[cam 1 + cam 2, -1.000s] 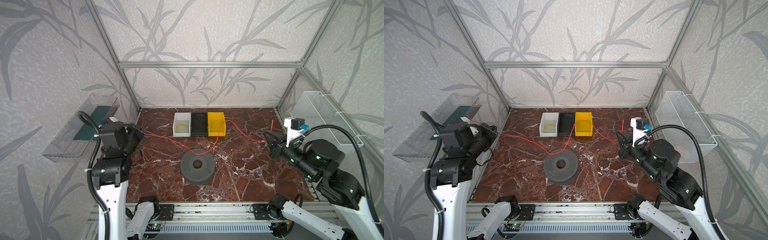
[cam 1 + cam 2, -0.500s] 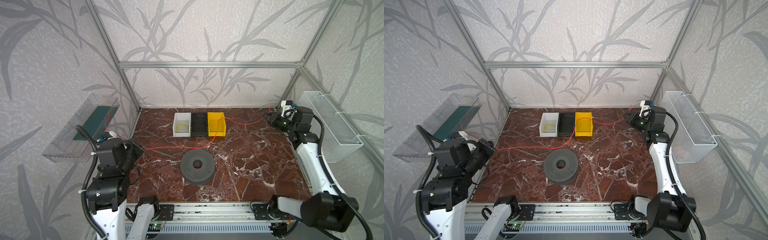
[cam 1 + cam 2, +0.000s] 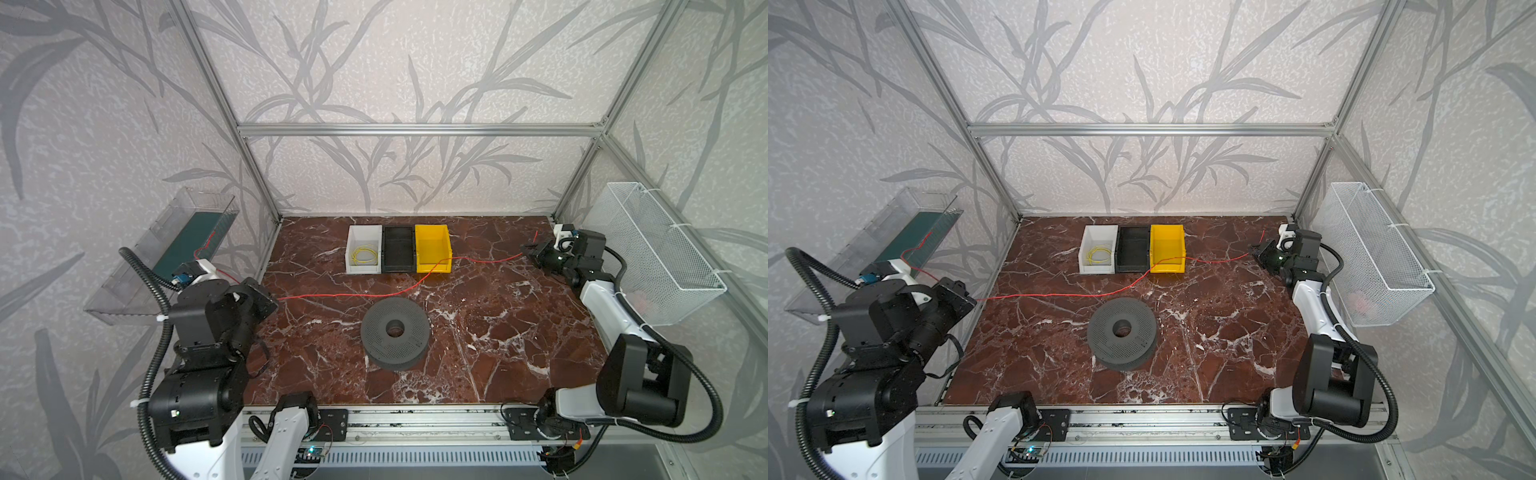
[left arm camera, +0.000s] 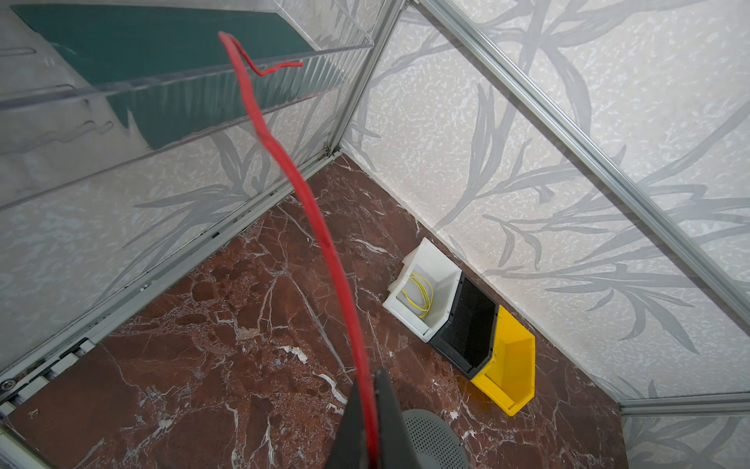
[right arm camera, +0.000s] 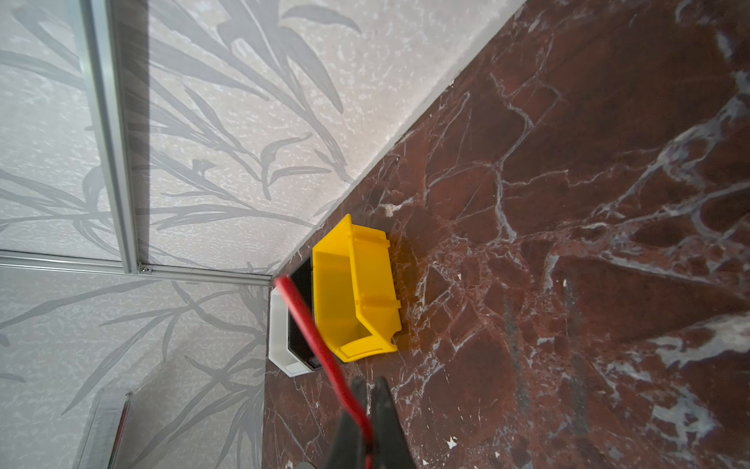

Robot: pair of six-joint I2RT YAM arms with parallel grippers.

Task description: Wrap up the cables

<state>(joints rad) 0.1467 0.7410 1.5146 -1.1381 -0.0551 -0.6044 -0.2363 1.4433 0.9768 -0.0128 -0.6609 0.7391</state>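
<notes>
A thin red cable (image 3: 353, 295) (image 3: 1059, 295) is stretched across the marble table between both grippers, passing the front of the yellow bin (image 3: 432, 245). At the table's left edge my left gripper (image 3: 274, 298) (image 3: 971, 297) (image 4: 371, 379) is shut on the red cable (image 4: 324, 243), whose free end rises toward the clear tray. Near the far right corner my right gripper (image 3: 527, 249) (image 3: 1254, 250) (image 5: 369, 383) is shut on the cable's other end (image 5: 312, 325). A yellow cable (image 3: 365, 255) (image 3: 1100, 254) (image 4: 418, 292) lies coiled in the white bin (image 3: 363, 230).
A dark grey perforated spool (image 3: 395, 332) (image 3: 1121, 332) lies flat mid-table, just in front of the red cable. A black bin (image 3: 399, 249) sits between the white and yellow ones at the back. A clear tray (image 3: 166, 249) hangs on the left wall, a wire basket (image 3: 648, 249) on the right.
The right gripper has swung from the right middle to the far right corner, and the left gripper has drawn back toward the front. The red cable now runs straighter.
</notes>
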